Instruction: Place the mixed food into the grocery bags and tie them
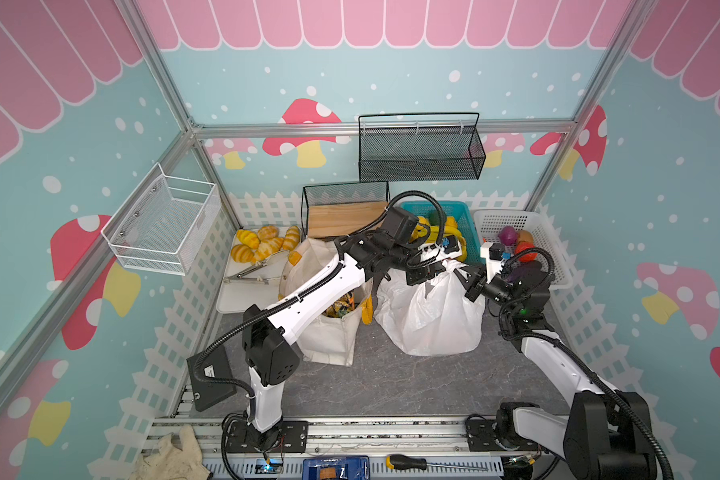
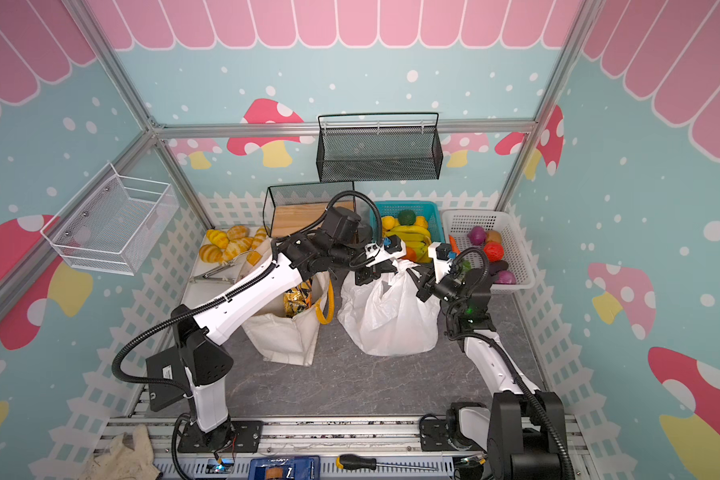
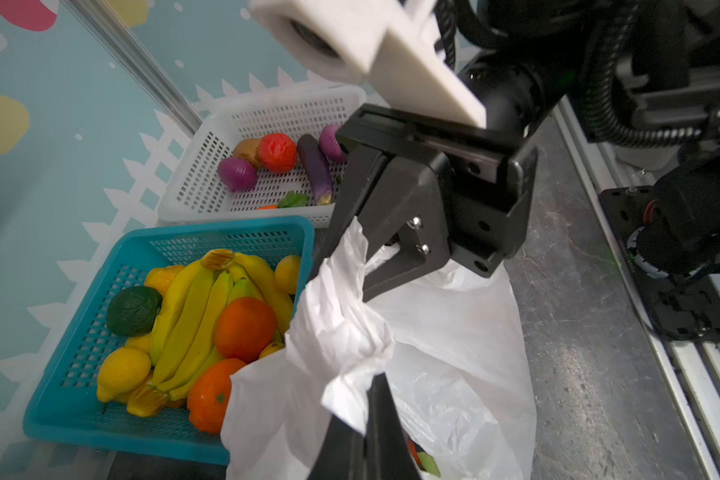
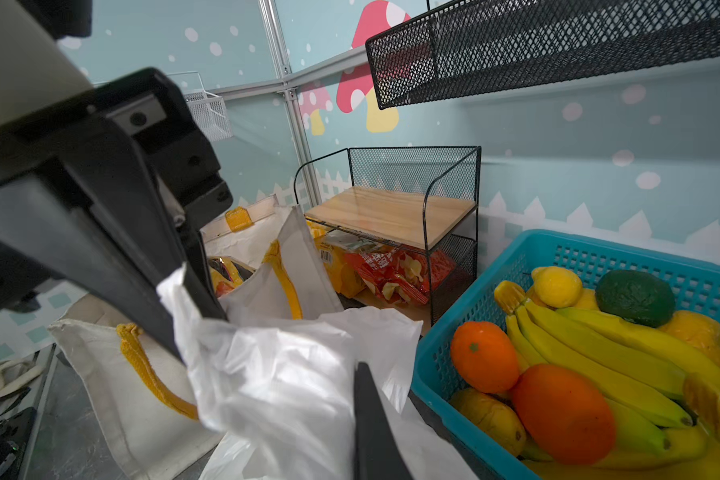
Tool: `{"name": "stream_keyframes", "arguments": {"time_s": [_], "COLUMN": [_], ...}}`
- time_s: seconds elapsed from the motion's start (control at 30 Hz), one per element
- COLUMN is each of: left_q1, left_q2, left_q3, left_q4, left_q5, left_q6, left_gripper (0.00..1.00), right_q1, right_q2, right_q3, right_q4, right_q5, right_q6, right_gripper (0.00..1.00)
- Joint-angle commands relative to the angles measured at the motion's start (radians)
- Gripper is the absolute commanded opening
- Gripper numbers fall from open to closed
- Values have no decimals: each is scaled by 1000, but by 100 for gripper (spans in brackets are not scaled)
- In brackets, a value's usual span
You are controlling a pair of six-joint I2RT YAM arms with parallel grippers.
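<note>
Plastic bag (image 1: pixel 431 320): we see it thin, white, crinkly.
Left gripper (image 3: pixel 368 399): pinches its bunched top.
Right gripper (image 3: pixel 346 270): pinches it too.

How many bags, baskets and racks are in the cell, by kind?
Grocery bags: 2 (canvas tote, white plastic bag)
Plastic baskets: 2 (teal basket, white plastic basket)
Wall-mounted baskets: 2 (white wire basket, black mesh basket)
Floor racks: 1 (mesh shelf rack)
Total: 7
</note>
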Motion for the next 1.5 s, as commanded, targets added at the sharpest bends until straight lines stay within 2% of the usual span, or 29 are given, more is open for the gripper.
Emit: {"name": "stream_keyframes", "arguments": {"time_s": [0.0, 0.13, 0.3, 0.5, 0.87, 1.1, 1.33, 1.47], "left_q1": [-10, -26, -26, -28, -28, -28, -26, -26], "left_q2": [-59, -71, -51, -25, -6, 15, 43, 53], "left_q3": [-91, -183, -217, -230, -267, -258, -241, -228], "left_q4": [146, 242, 314, 360, 361, 361, 356, 357], "left_q5": [-115, -193, -272, -245, -203, -174, -180, -191], "left_q6": [44, 67, 81, 107, 168, 163, 166, 163], "left_gripper": [2, 2, 4, 7, 12, 18, 17, 7], "right_q1": [-2, -2, -2, -2, -2, -2, -2, -2], "right_q2": [8, 18, 29, 45, 57, 70, 67, 64], "right_q3": [-7, -8, -18, -34, -11, 7, 10, 10], "right_q4": [14, 40, 96, 161, 108, 109, 105, 83], "right_q5": [60, 44, -41, -77, 9, -4, -16, -30], "right_q6": [36, 50, 41, 70, 58, 62, 44, 13], "right_gripper": [10, 10, 10, 10, 11, 11, 14, 17]}}
